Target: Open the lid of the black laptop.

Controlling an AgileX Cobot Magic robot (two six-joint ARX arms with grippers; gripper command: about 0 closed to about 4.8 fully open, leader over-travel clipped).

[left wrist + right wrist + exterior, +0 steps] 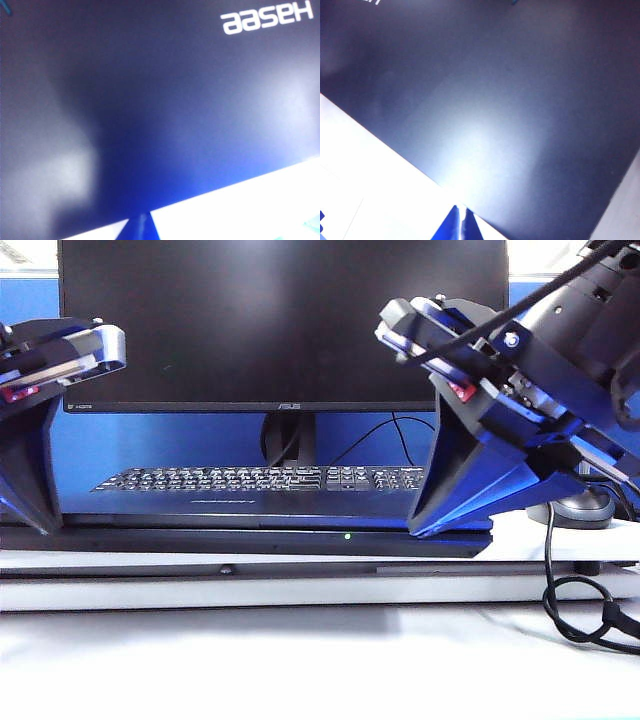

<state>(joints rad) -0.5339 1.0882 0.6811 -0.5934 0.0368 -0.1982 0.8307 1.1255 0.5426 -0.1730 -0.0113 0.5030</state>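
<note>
Across the exterior view, black laptop (250, 525) lies closed on the surface (300, 660) before the monitor (285, 320); left pincer (30, 515) and right pincer (425, 525) flank its lid (250, 518). Both wrist views: tips pinched together, holding nothing, at the lid's edge. Risk: tips slip off the thin edge.

Office desk: ASUS monitor (283, 325), keyboard (260, 479).
</note>
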